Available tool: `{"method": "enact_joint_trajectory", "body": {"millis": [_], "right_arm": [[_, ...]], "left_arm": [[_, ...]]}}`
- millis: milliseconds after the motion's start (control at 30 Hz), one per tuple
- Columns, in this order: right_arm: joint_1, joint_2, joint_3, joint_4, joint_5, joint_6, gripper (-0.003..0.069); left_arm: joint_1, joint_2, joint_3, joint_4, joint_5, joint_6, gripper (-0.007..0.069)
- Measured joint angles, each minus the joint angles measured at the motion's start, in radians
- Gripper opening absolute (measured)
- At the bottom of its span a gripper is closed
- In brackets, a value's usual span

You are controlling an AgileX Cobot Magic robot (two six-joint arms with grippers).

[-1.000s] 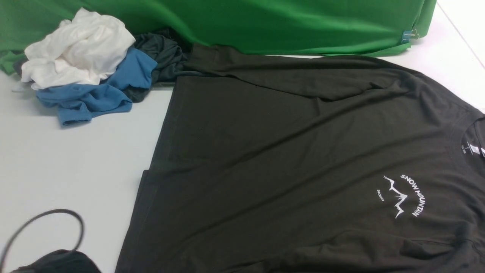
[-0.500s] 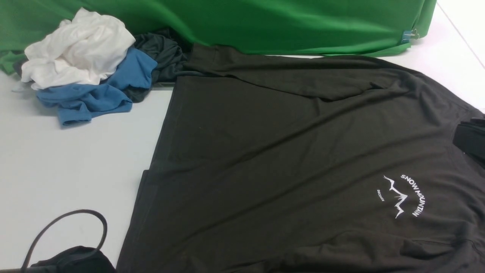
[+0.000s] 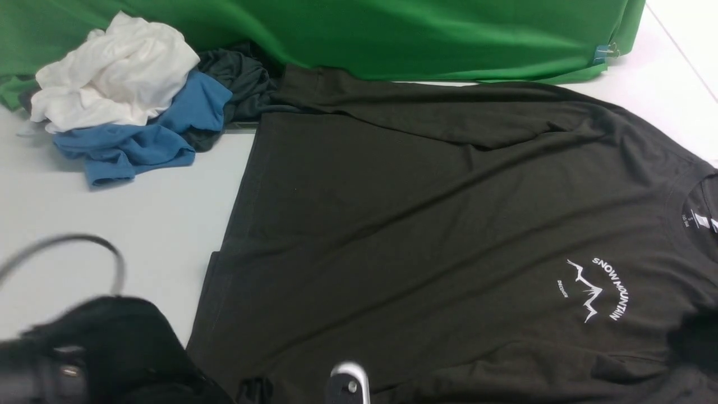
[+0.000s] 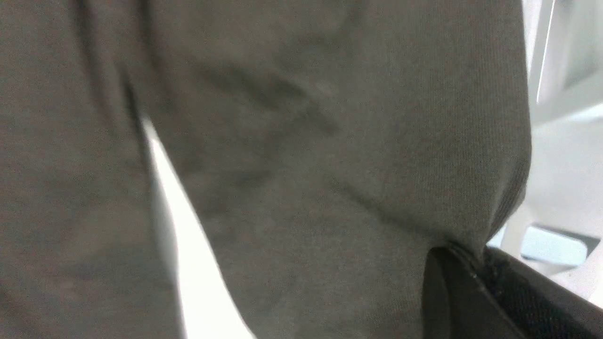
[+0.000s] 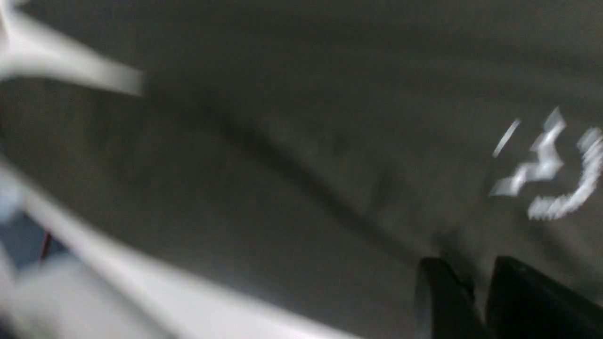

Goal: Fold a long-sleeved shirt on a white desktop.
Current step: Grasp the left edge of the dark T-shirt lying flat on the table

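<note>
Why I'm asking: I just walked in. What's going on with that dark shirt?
A two-armed robot is working on folding the long-sleeved shirt, which lies spread mostly flat on the white desktop. Its left claw is shut on a bunch of the shirt's fabric. The right claw is moving down beside the chest logo; blur hides whether it grips anything.
</note>
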Motion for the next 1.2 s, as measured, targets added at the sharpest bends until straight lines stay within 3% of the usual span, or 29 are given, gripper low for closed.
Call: {"method": "enact_joint_trajectory", "body": {"millis": [167, 367, 500, 1000, 1133, 1200], "right_arm": [[0.135, 0.106, 0.082, -0.001, 0.055, -0.117, 0.0211], [0.360, 0.242, 0.212, -0.127, -0.055, -0.193, 0.0432], [0.441, 0.317, 0.238, -0.212, -0.152, -0.198, 0.0494], [0.453, 0.507, 0.305, -0.381, -0.321, -0.181, 0.0492], [0.453, 0.507, 0.306, -0.405, -0.341, -0.162, 0.0408], [0.453, 0.507, 0.306, -0.411, -0.328, -0.155, 0.0257]], "left_arm": [[0.000, -0.087, -0.040, 0.006, 0.028, -0.022, 0.0026], [0.000, -0.161, -0.050, 0.014, 0.034, -0.024, 0.0026], [0.000, -0.189, -0.050, 0.016, 0.040, -0.024, 0.0026], [0.000, -0.236, -0.050, 0.018, 0.043, -0.029, 0.0026], [0.000, -0.238, -0.050, 0.018, 0.043, -0.029, 0.0026], [0.000, -0.238, -0.050, 0.018, 0.045, -0.029, 0.0026]]}}
